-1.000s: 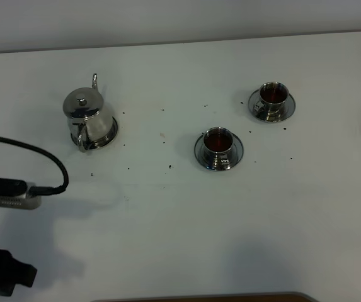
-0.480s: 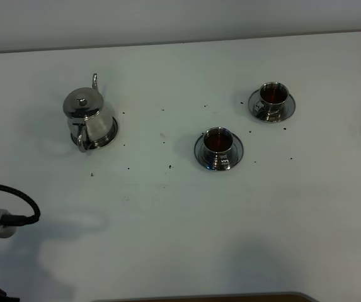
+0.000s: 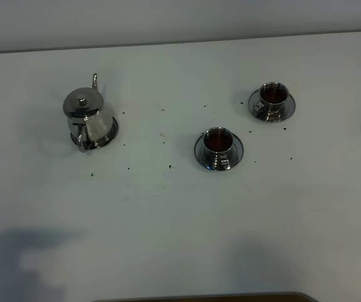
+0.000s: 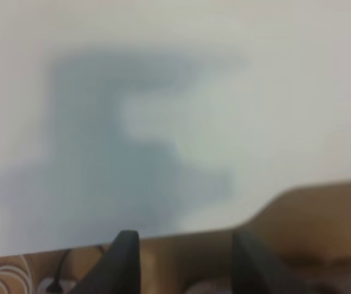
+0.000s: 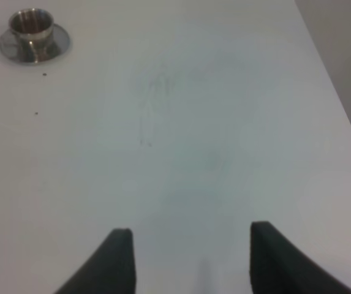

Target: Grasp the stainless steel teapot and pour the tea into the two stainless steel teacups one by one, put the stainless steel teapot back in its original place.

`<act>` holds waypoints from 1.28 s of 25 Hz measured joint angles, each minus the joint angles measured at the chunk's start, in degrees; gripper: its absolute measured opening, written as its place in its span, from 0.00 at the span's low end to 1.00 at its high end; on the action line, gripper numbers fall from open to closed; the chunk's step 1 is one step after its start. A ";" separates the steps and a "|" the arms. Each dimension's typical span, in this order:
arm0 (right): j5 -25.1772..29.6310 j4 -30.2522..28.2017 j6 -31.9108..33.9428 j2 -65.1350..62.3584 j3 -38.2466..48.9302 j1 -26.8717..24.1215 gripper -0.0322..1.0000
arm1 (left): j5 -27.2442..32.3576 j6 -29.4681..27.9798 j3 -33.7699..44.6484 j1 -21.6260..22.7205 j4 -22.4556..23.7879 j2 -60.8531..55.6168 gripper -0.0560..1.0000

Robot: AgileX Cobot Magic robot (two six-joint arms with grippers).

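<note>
we're seeing the teapot (image 3: 87,119) sitting on its coaster (image 3: 106,138), well left of both teacups (image 3: 218,146). left claw (image 4: 184,257) & right claw (image 5: 190,260) both gaping, empty; left arm's nearer.

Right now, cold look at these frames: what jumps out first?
The stainless steel teapot stands upright on its coaster at the left of the white table, with no gripper near it. Two stainless steel teacups on saucers catch the eye next, one mid-table and one farther back to the right, both holding reddish-brown tea. Dark specks dot the table between pot and cups.
</note>
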 joint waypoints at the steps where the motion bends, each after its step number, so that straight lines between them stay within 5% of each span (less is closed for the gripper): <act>1: 0.00 0.00 0.00 0.00 0.00 0.00 0.44 | 0.00 0.00 0.00 1.73 0.00 -1.49 0.44; 6: 0.00 0.00 0.00 0.00 0.00 0.00 0.44 | -0.05 0.00 0.27 7.70 0.00 -8.68 0.44; 32: 0.00 0.00 0.00 0.00 0.00 0.00 0.44 | 0.05 0.10 0.51 7.83 0.00 -24.34 0.44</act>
